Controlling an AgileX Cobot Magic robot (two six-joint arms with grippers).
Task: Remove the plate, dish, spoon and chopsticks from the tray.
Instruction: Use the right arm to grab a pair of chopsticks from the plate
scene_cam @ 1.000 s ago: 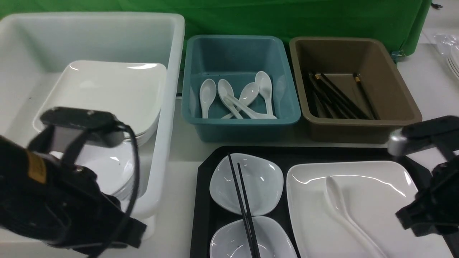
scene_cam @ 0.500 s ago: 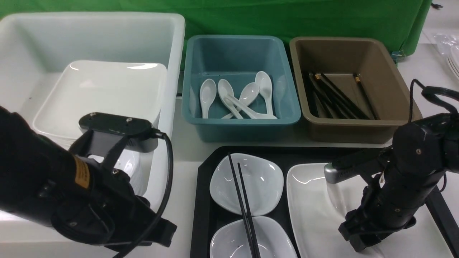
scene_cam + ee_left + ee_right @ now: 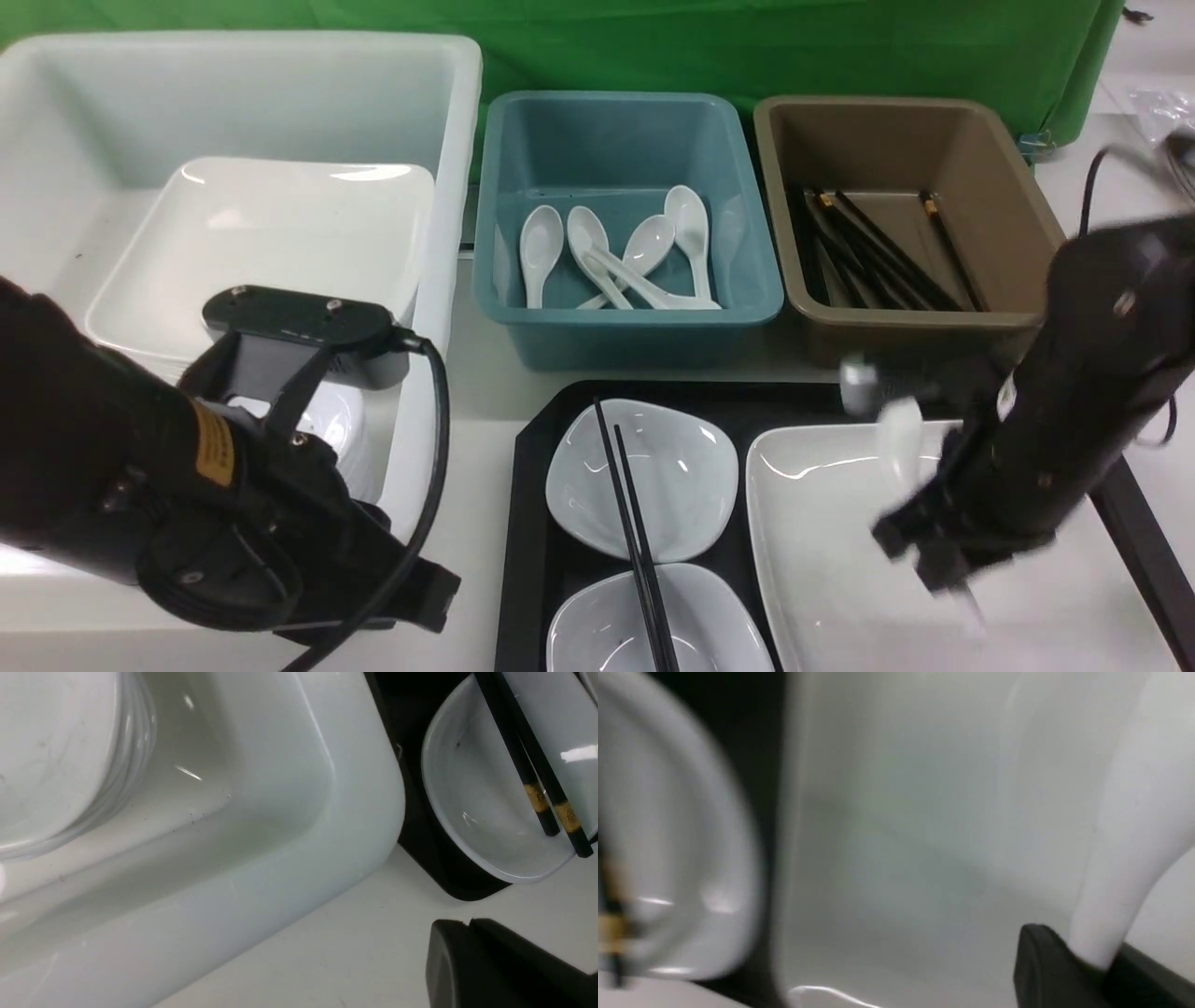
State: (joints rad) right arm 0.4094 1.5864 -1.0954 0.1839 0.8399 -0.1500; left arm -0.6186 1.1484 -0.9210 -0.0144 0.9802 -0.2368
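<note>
White tub: one, left of the tray. It holds stacked plates, nested too tightly for me to count.
Tray: one, black. I can read no writing on it.
Plate: one, filling the tray's right half, under my right arm.
Brown tub: one, just beyond the tray's far right edge. Black sticks lie heaped inside, overlapping, so I cannot count them.
Teal tub: one, just beyond the tray's far left edge. I count five white spoons in it.
Small dishes: two, on the tray's left half, one behind the other.
Chopsticks: one pair, lying across both small dishes on the tray's left half. Each stick has one of the gold bands near its end, with any marks too small to read.
Spoon: one, over the tray's right half above the plate, blurred in the front view.
Right pincer: my fingers are closed onto the spoon's handle, and the spoon juts out from between them.
Left pincer: fingers pressed together with nothing between them, over bare table between the white tub and the tray's near left corner.
Yellow label: one, on my left arm, left of the tray. Its print is not readable.
</note>
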